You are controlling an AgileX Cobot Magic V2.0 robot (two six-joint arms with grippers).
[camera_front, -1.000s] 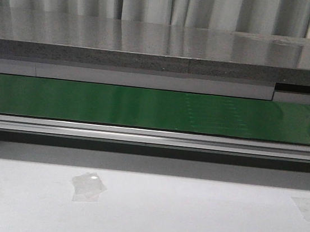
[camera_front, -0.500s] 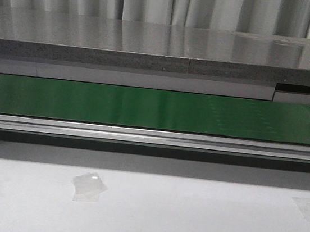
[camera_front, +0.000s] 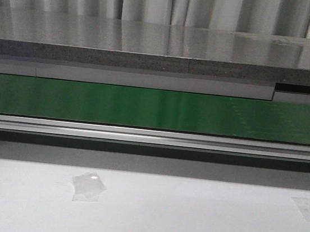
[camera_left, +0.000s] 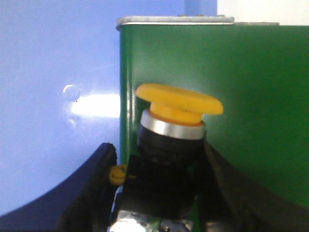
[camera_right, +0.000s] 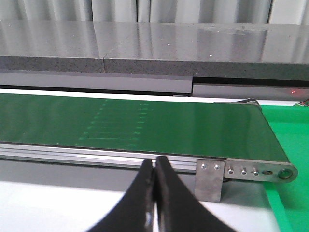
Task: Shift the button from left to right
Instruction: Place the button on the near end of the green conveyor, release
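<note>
While the left pincer point(camera_left: 157, 193) grips the button point(camera_left: 174, 145) by its black body, yellow cap upright, the green conveyor belt point(camera_left: 251, 96) lies directly behind it. Right pincer point(camera_right: 155, 193): fingers point(camera_right: 166, 203) pressed together, holding nothing, before the belt's end bracket point(camera_right: 211, 181) and white tabletop point(camera_right: 48, 203).

No words, numbers, labels or signs to read in any view. Green belt point(camera_front: 144, 108) plain, only faint dotted marks, no letters. Yellow button point(camera_left: 178, 99) cap plain, no writing. Grey ledge point(camera_front: 152, 48) and white table point(camera_front: 187, 222) plain too.
</note>
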